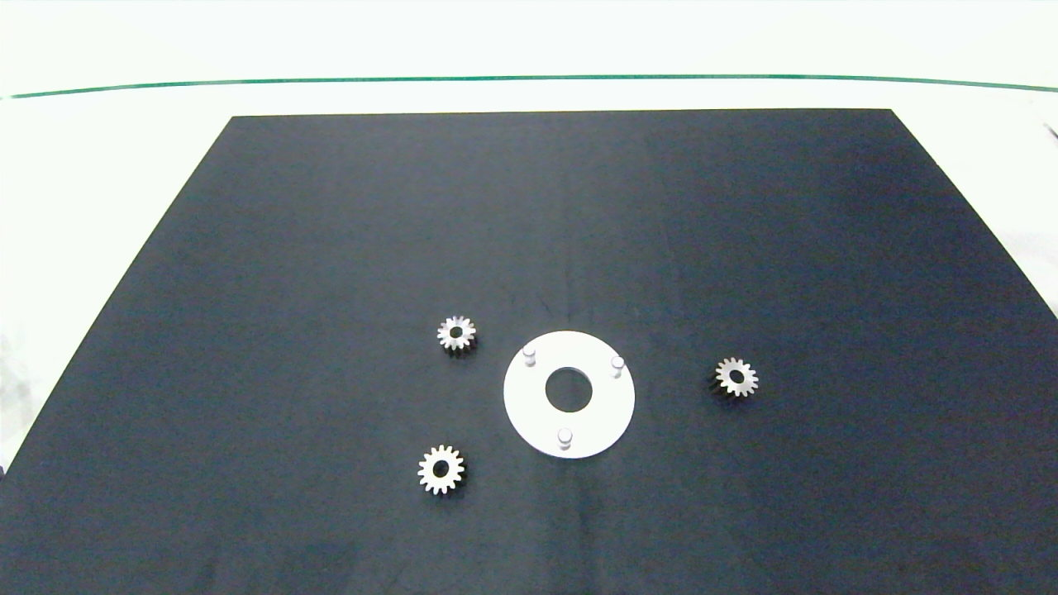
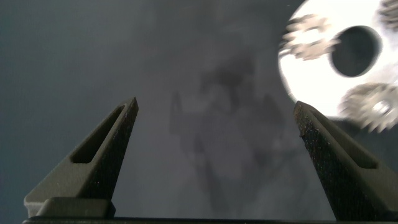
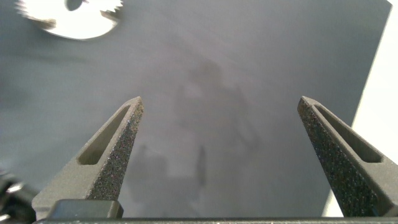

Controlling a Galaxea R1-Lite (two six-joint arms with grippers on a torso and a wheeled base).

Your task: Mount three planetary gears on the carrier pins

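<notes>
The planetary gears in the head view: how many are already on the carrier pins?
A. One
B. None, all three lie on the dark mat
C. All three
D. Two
B: the three carrier pins stand bare on the white disc, while the planetary gears lie apart from it on the dark mat, two on one side and one on the other.

- My head camera looks down from above at the whole dark mat (image 1: 331, 248).
- Both wrist cameras sit close over it (blurred), each catching the white disc (image 2: 311, 68).
</notes>
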